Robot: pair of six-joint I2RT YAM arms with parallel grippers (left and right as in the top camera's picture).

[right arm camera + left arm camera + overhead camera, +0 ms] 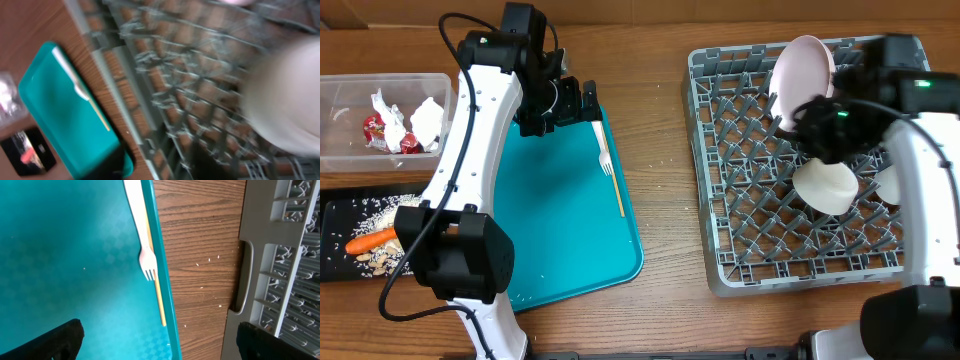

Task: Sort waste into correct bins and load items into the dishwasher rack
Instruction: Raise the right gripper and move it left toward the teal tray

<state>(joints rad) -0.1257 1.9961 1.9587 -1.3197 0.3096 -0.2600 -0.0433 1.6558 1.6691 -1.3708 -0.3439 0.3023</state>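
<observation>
The grey dishwasher rack holds a pink plate on edge at the back and a white bowl in the middle. A second white bowl is partly hidden by my right arm. My right gripper hovers just behind the middle bowl. In the blurred right wrist view its dark fingers stand apart over the rack, with the bowl off to the right. My left gripper is open above the teal tray, short of the white fork, which also shows in the overhead view.
The teal serving tray also carries a thin yellow stick beside the fork. The clear tub at the far left holds a red wrapper and white napkins. The black tray holds a carrot and rice scraps.
</observation>
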